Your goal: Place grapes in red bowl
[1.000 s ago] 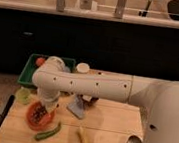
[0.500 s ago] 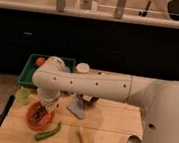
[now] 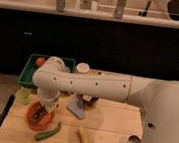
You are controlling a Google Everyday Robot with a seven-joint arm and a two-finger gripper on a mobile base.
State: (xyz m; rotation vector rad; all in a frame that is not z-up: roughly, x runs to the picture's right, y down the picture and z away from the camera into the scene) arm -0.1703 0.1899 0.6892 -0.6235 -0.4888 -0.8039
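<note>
We take the red bowl [image 3: 38,117] as our landmark, near the left end of the wooden table [image 3: 109,132]. The gripper [image 3: 40,110] hangs straight down over the bowl from the white arm [image 3: 88,84], its tip well above the bowl's opening. A dark, lumpy cluster that we read as the grapes [image 3: 38,114] appears at that tip in our view, inside the rim line. Whether the gripper has let go of them we cannot tell, since its wrist hides the contact. We judge the carry done and the task nearly finished: what remains is a clear release and a lift away. Just right of the bowl lies a green pepper [image 3: 47,132], farther right a yellow corn-like piece [image 3: 84,140]; behind the bowl stands a green tray [image 3: 29,72].
</note>
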